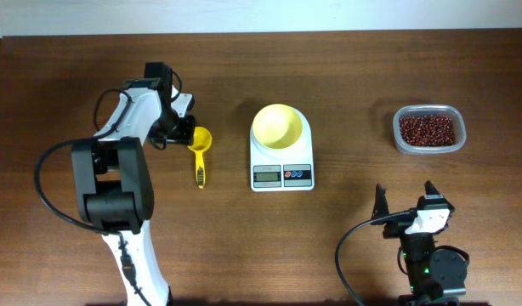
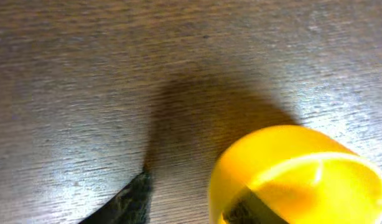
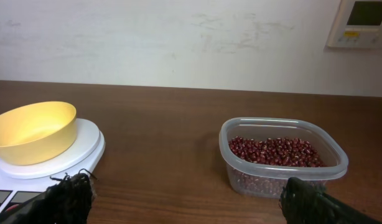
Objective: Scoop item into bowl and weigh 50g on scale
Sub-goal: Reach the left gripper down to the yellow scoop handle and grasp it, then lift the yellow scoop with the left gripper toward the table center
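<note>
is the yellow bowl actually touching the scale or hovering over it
Touching. The right wrist view shows the bowl with its base resting on the round white top of the scale, with no gap between them.

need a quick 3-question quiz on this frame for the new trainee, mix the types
1. Short answer: which gripper is at the yellow scoop?
2. True or false: the bowl sits on the scale.
3. Pick one: the beans are in A) the bowl, B) the clear tub, C) the yellow scoop.

Key: 1. the left gripper; 2. true; 3. B.
</note>
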`<state>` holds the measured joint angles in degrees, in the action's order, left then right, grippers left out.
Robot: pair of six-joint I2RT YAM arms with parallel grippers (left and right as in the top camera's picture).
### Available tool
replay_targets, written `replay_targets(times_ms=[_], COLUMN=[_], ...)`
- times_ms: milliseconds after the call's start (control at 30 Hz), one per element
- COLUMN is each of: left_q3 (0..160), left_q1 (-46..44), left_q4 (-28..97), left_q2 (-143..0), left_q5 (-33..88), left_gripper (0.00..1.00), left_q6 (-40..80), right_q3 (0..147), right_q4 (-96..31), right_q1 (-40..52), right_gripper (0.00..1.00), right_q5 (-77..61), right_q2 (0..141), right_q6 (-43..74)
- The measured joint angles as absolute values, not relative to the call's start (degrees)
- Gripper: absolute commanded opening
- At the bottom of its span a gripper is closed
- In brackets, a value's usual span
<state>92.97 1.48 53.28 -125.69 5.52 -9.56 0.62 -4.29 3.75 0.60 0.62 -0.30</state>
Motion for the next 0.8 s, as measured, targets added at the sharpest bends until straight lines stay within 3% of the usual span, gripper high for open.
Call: replay_targets(times_ms=[167,500,800], left_q3=[92.82,92.95,105.47], left_q1=[1.48,1.54,1.54], left_q4=[53.30,53.87,68.40], left_q2=[-125.69,-125.62,-125.73], left_q5=[5.96,6.66,6.52], left_gripper=[0.01,0.00,0.00], left_q6=[-9.45,-9.39,-9.41], right_q3=[0.60,0.60,0.62], right_q4=[-4.29,-4.27,-4.29], right_q1=[3.75,3.75,3.75], right_gripper=[0.99,0.99,0.99], right_q5=[0.60,0.60,0.60], right_q2=[0.62,0.62,0.60], right_q6=[-0.27,-0.30,-0.27])
